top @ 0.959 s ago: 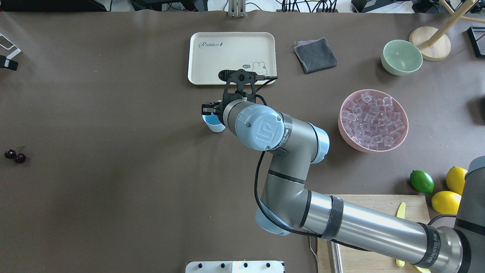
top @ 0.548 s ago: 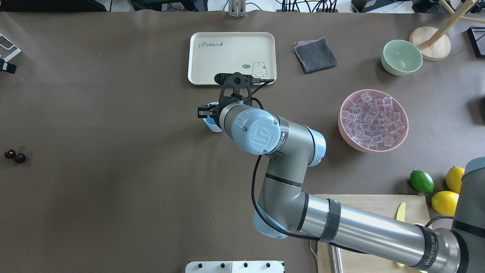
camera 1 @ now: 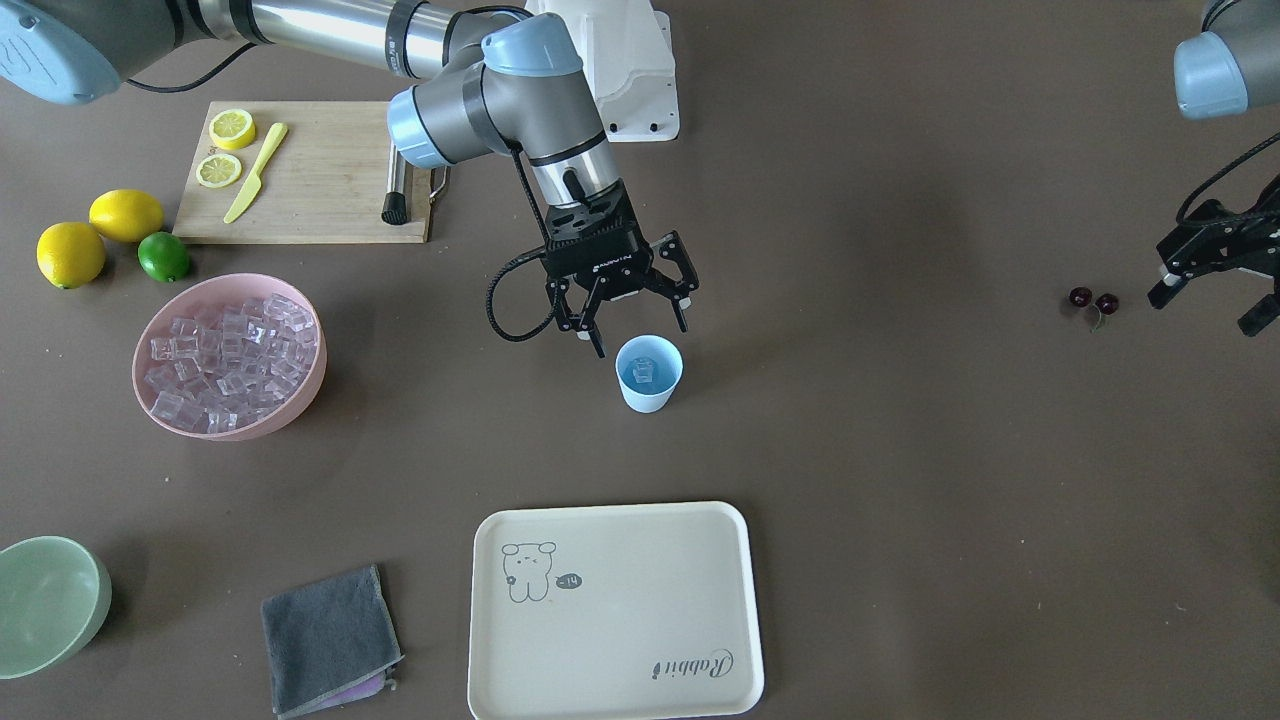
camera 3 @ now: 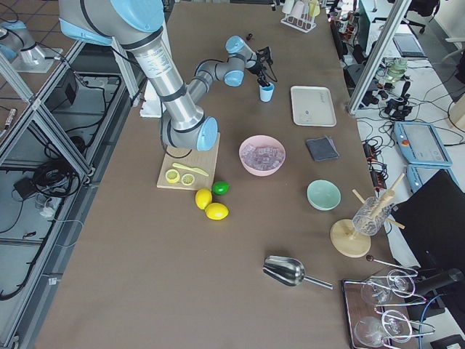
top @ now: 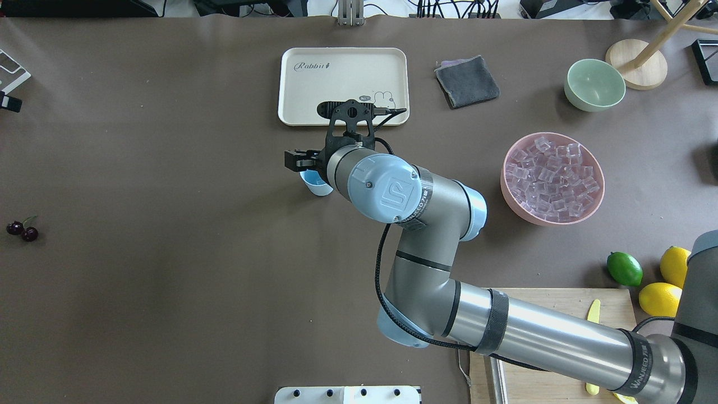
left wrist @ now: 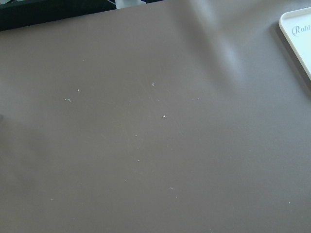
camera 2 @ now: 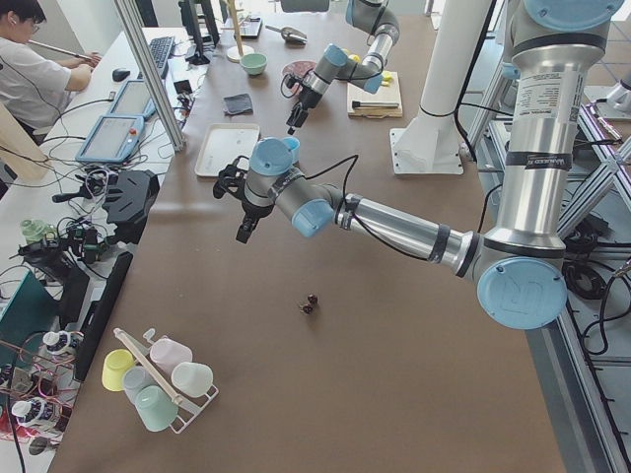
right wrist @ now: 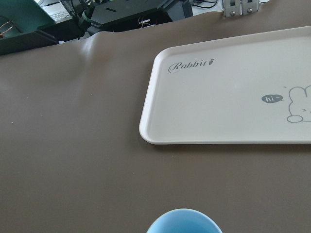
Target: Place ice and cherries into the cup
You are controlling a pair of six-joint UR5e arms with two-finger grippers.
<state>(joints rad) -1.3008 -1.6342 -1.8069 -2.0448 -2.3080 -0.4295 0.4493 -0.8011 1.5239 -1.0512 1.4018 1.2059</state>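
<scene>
The light-blue cup (camera 1: 649, 373) stands mid-table with one clear ice cube (camera 1: 643, 372) inside; its rim also shows in the right wrist view (right wrist: 184, 223). My right gripper (camera 1: 642, 335) hangs open just above and behind the cup, holding nothing. In the overhead view one of its fingers (top: 295, 161) sticks out left of the cup (top: 314, 185). The pink bowl (camera 1: 300, 400) holds several ice cubes (camera 1: 225, 360). The two cherries (camera 1: 1092, 300) lie far off on the robot's left side, also in the overhead view (top: 21, 230). My left gripper (camera 1: 1200, 310) is open and empty, high above the table.
A cream tray (top: 291, 84) lies beyond the cup. A grey cloth (top: 466, 81) and a pale green bowl (top: 594, 84) sit at the far right. A lime (top: 624, 268), lemons (top: 662, 298) and a cutting board (camera 1: 320, 180) with a knife are near my right base.
My right gripper's visible finger has moved left, away from the cup, as the jaws spread. The left gripper's tip at the overhead view's left edge has drifted toward the near side.
</scene>
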